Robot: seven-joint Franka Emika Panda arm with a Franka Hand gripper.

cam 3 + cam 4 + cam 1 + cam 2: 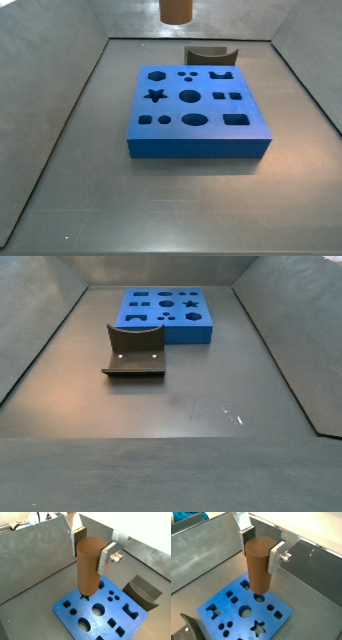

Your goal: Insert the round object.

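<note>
My gripper is shut on the round object, a plain brown cylinder peg, near its top end. Both wrist views show it hanging upright, and it also shows in a wrist view between the silver fingers. The peg's lower end is above the blue block, over a part near one edge. The block has several shaped holes, among them a large round hole. In a side view only the peg's lower end shows, high above the block's far side. The gripper is out of frame in both side views.
The dark fixture with a curved notch stands on the floor beside the blue block. It also shows in a side view and in both wrist views. Grey bin walls slope up all around.
</note>
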